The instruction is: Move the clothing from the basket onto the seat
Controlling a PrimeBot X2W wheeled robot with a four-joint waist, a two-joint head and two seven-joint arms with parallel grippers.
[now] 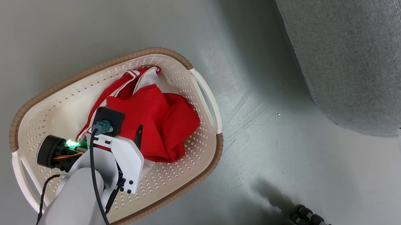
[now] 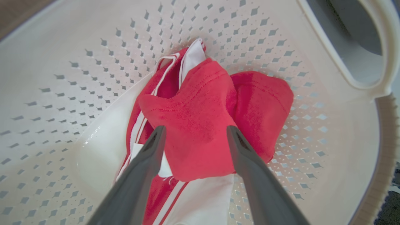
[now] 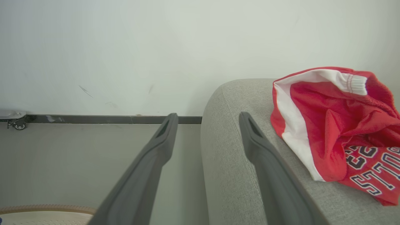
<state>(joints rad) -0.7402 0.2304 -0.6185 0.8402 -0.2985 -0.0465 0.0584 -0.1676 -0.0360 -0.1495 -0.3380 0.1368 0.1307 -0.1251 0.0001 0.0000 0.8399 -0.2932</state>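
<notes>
In the basket (image 1: 59,112): red clothing (image 1: 158,122) heaped toward 3 o'clock, not yet lifted
Left gripper (image 2: 196,129): fingers wide, straddling the top fold to pinch it; nothing held
Right gripper (image 3: 208,116): fingers wide, empty; hovers by the seat (image 3: 225,140), where one garment (image 3: 328,131) lies at 3 o'clock

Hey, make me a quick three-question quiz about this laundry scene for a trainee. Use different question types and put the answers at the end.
1. True or false: the left gripper is shut on the red clothing in the basket.
2. Fill in: the right gripper is ___ and holds nothing.
3. Where does the lettered red garment lie? A: in the basket. B: on the grey seat. C: in the right gripper.
Key: 1 false, it is open. 2 open. 3 B.
</notes>
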